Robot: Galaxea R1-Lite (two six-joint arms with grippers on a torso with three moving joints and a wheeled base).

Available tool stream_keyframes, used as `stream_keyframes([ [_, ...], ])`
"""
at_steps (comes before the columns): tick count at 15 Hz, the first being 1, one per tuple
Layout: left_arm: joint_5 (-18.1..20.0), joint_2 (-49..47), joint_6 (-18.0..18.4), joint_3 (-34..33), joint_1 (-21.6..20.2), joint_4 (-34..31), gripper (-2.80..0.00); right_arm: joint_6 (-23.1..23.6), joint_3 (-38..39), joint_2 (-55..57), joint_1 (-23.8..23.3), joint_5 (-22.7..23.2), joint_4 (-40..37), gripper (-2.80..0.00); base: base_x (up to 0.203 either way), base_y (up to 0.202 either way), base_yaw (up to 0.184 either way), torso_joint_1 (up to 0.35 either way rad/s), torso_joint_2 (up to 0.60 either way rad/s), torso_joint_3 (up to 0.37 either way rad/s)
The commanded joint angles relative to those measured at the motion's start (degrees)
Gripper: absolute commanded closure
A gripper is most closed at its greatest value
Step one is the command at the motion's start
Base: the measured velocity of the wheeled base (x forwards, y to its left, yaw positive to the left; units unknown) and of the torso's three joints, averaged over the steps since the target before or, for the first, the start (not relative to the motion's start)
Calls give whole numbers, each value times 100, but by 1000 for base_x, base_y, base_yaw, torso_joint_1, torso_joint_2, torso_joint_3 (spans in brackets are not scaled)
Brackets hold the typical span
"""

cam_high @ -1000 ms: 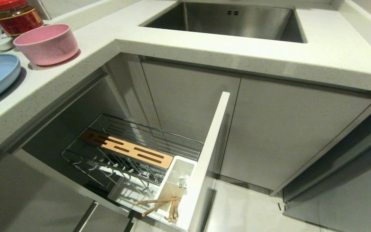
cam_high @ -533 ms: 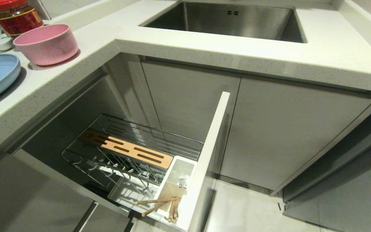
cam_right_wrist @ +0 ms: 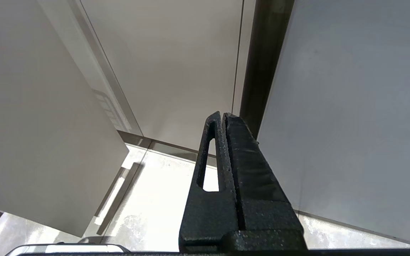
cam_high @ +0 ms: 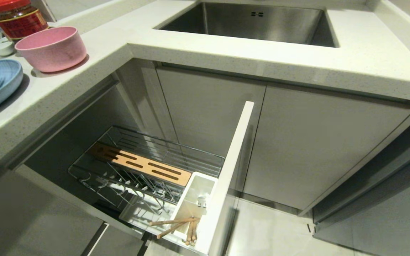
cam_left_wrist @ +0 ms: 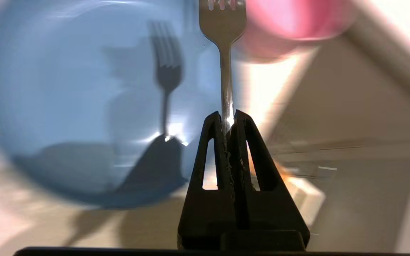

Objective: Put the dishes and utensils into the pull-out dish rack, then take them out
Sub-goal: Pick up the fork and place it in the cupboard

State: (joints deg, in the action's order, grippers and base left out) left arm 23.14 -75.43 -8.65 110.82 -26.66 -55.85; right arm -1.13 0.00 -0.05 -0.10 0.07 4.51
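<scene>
While closed on the fork, left fingers above blue plate, right fingers shut, empty.

A home kitchen: steel sink in a pale countertop, cabinet doors beneath.

Speckled white countertop, steel sink, grey cabinets, tiled floor.
</scene>
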Motion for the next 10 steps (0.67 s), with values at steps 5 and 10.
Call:
stream_keyframes([
  [5,19,648,-1554,-335,3082,107,0,-1,149,-4,1,1,4,0,0,0,0,0,0,0],
  [10,12,606,-1703,-1011,4935,88,0,-1,149,-4,1,1,6,0,0,0,0,0,0,0],
])
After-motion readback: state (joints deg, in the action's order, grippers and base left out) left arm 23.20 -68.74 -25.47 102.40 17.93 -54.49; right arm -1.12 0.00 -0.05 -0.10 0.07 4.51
